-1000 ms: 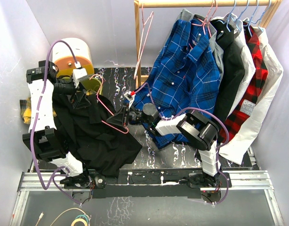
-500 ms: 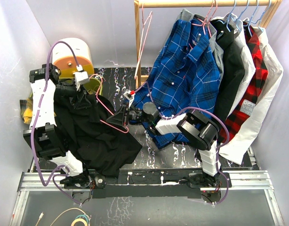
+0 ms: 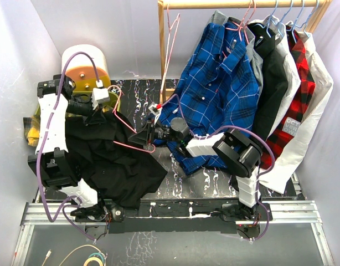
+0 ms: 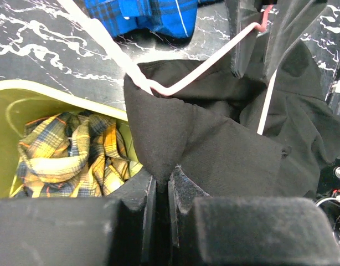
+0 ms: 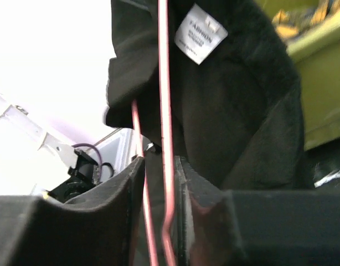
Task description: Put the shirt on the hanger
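Note:
The black shirt (image 3: pixel 114 166) lies heaped on the left of the table, under my left arm. My left gripper (image 3: pixel 96 114) is at the heap's far edge, and in the left wrist view its jaws (image 4: pixel 161 183) are shut on a fold of the shirt (image 4: pixel 214 149). The pink wire hanger (image 3: pixel 124 123) runs from that fold toward my right gripper (image 3: pixel 141 137). The hanger (image 4: pixel 159 88) pokes into the fabric. In the right wrist view, my right gripper (image 5: pixel 159 160) stands open, with two strands of the hanger (image 5: pixel 165 83) loose between its fingers. The shirt (image 5: pixel 236 111) with its white label (image 5: pixel 200 33) hangs just beyond.
A wooden rail (image 3: pixel 242 4) at the back right carries a blue plaid shirt (image 3: pixel 214 94), other garments and a spare pink hanger (image 3: pixel 171 39). A yellow-green bin (image 4: pixel 48 88) at the left holds a yellow plaid shirt (image 4: pixel 65 149). A white roll (image 3: pixel 84 64) stands behind it.
My left gripper has closed on the shirt's fold and shifted slightly down. My right gripper's jaws have parted from the hanger wire.

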`<state>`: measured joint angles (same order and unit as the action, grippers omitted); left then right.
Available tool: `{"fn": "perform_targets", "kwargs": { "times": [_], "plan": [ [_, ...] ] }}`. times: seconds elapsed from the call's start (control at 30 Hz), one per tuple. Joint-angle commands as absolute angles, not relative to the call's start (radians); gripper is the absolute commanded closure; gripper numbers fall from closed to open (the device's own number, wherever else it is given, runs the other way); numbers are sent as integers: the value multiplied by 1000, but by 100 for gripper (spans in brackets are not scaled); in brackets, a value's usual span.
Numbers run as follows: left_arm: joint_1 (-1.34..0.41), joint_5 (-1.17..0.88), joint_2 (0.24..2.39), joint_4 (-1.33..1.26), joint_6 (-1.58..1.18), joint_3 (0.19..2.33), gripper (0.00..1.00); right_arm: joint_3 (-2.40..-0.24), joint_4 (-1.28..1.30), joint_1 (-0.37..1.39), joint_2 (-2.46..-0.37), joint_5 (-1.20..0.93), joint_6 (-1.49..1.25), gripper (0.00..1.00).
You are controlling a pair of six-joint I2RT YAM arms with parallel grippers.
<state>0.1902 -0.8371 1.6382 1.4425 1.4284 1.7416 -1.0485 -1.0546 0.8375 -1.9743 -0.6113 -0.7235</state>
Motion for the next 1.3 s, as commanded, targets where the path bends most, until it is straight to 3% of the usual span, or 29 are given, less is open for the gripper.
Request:
{"fn": "perform_targets", "kwargs": {
  "times": [0.0,0.07,0.1,0.23,0.4,0.5,0.7,0.9,1.27],
  "plan": [
    [192,-945,1498,1431,1400,1814,100,-1038,-1149,843,-1806,-580,-664,49],
    [192,-953,1457,1432,1382,1823,100,-993,-1133,825,-1756,-552,-651,8],
    [192,-957,1437,1432,1376,1822,100,-956,-1129,815,-1701,-531,-643,2],
    [192,-962,1349,1413,1325,1827,100,-812,-1030,771,-1507,-444,-574,2],
    [192,-972,1225,1249,1061,1873,100,-610,-962,760,-1257,-338,-537,2],
    [192,-972,1157,1164,943,1869,100,-548,-944,762,-1189,-415,-608,2],
    [192,-990,1130,1217,928,1897,100,-555,-1018,891,-1243,-393,-623,2],
    [192,-978,1121,1218,923,1905,100,-640,-1195,900,-1419,-351,-721,7],
    [192,-963,1116,1259,968,1898,100,-774,-1213,938,-1580,-327,-755,13]
  ]
}}
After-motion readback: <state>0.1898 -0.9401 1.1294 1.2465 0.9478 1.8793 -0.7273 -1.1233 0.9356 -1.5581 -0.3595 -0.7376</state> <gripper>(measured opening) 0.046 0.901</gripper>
